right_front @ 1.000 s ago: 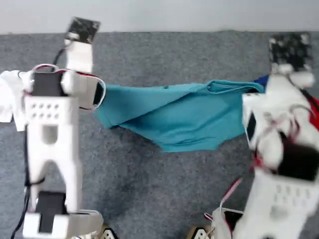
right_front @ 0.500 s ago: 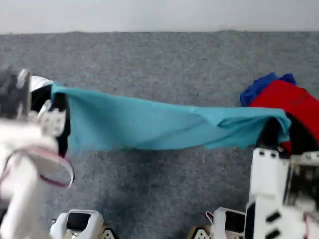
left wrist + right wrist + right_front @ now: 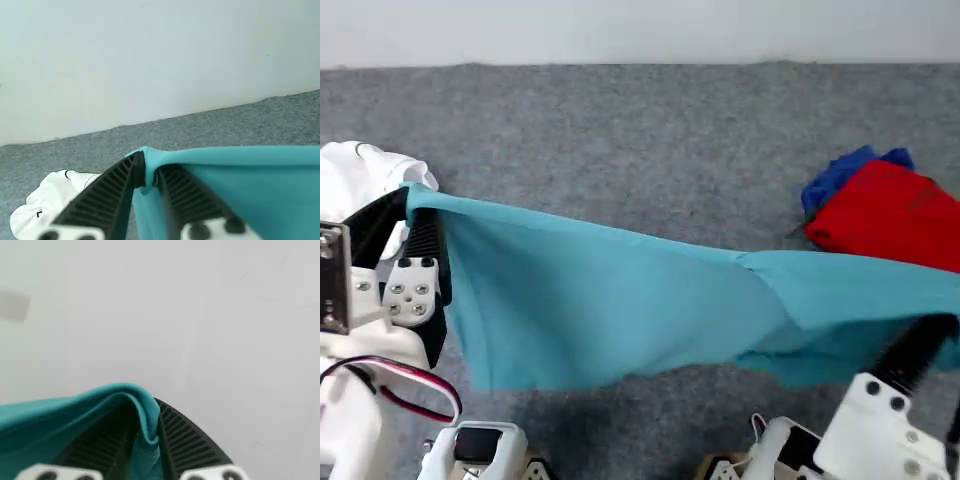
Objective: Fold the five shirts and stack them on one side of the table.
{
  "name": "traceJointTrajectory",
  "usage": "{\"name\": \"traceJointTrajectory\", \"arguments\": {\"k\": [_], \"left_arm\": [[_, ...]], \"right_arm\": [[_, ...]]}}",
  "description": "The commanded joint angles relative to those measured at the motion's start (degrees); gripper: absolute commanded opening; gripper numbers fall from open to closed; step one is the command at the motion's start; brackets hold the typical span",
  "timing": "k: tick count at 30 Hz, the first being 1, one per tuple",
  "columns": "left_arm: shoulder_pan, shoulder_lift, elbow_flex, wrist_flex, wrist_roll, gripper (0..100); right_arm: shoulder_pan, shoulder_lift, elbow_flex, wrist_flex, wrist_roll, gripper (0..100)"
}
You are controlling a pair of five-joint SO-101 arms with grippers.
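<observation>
A teal shirt (image 3: 620, 300) hangs stretched across the front of the table, lifted off the grey surface. My left gripper (image 3: 410, 205) is shut on its left corner, seen as black ridged fingers (image 3: 107, 192) pinching the teal shirt (image 3: 240, 185) in the left wrist view. My right gripper (image 3: 935, 325) is shut on the other end at the right edge, and the right wrist view shows teal cloth (image 3: 145, 415) folded between its fingers (image 3: 185, 437). A white shirt (image 3: 360, 175) lies crumpled at the far left. A red shirt (image 3: 885, 215) lies on a blue one (image 3: 840, 175) at the right.
The grey carpeted table (image 3: 640, 130) stretches back to a pale wall (image 3: 640, 30). The arm bases (image 3: 480, 450) stand at the front edge. Open table lies behind the hanging shirt, between the white shirt and the red and blue pile.
Both arms have moved apart and raised the teal shirt, spreading it wider. The shirt went from folded between the grippers to stretched and hanging.
</observation>
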Motion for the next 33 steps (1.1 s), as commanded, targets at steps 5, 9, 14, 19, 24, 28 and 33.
{"name": "traceJointTrajectory", "arguments": {"k": [5, 9, 14, 19, 24, 28, 33], "left_arm": [[0.2, 0.0, 0.7, -0.1, 0.7, 1], [0.2, 0.0, 3.3, -2.9, 0.7, 1], [0.2, 1.7, 3.5, -6.2, 0.4, 1], [0.2, 10.1, -2.2, -6.9, 0.4, 1], [3.0, 21.0, -18.2, -6.0, 0.4, 1], [6.4, 30.4, -31.7, -3.6, 0.3, 1], [6.4, 39.6, -45.0, -2.3, -1.3, 1]], "right_arm": [[4.3, 6.7, -2.1, -12.7, -4.4, 0.8], [4.3, 12.9, -9.0, -12.1, -4.5, 0.8], [4.3, 21.4, -17.7, -11.9, -4.6, 0.8], [1.5, 28.5, -23.6, -11.8, -4.7, 0.8], [-11.6, 33.3, -25.4, -7.8, -4.1, 0.8], [-23.3, 37.4, -25.5, -2.6, -2.1, 0.8], [-33.9, 43.8, -25.5, 1.2, 4.8, 0.8]]}}
